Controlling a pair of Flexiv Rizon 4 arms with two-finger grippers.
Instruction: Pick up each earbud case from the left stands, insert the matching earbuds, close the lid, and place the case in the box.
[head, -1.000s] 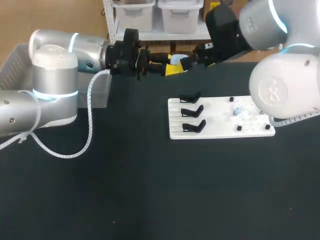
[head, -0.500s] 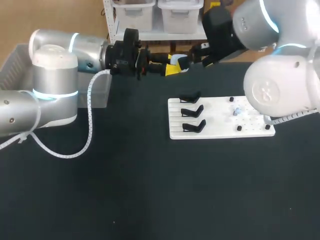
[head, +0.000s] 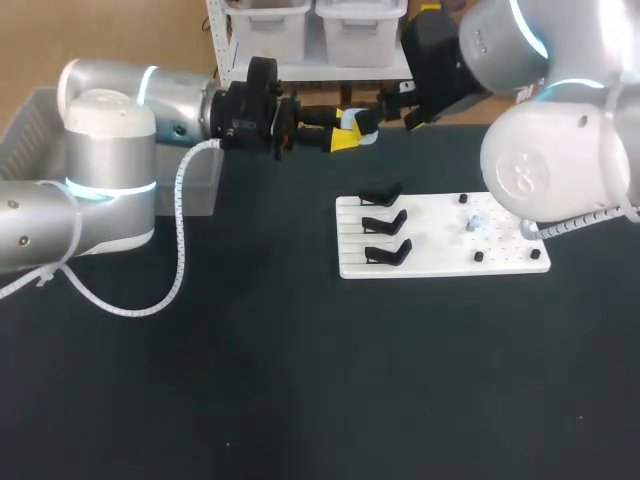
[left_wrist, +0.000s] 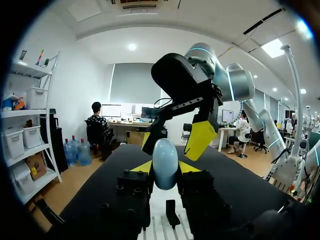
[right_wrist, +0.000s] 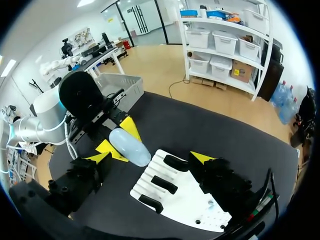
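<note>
A pale blue earbud case hangs in the air above the table's far edge, lid closed, with my left gripper shut on it. The left wrist view shows the case upright between the two yellow tips. My right gripper stands open just to the right of the case, and its yellow fingers hang on either side of the case top without touching it. In the right wrist view the case lies just ahead of my own open fingers. Three black stands on the white board are bare.
Small earbuds and black pegs sit on the board's right half. A grey box stands at the table's far left, behind my left arm. Dark tabletop stretches in front of the board.
My right gripper has moved left, closing in on the case held by the left gripper. The left arm and the case have stayed in place.
</note>
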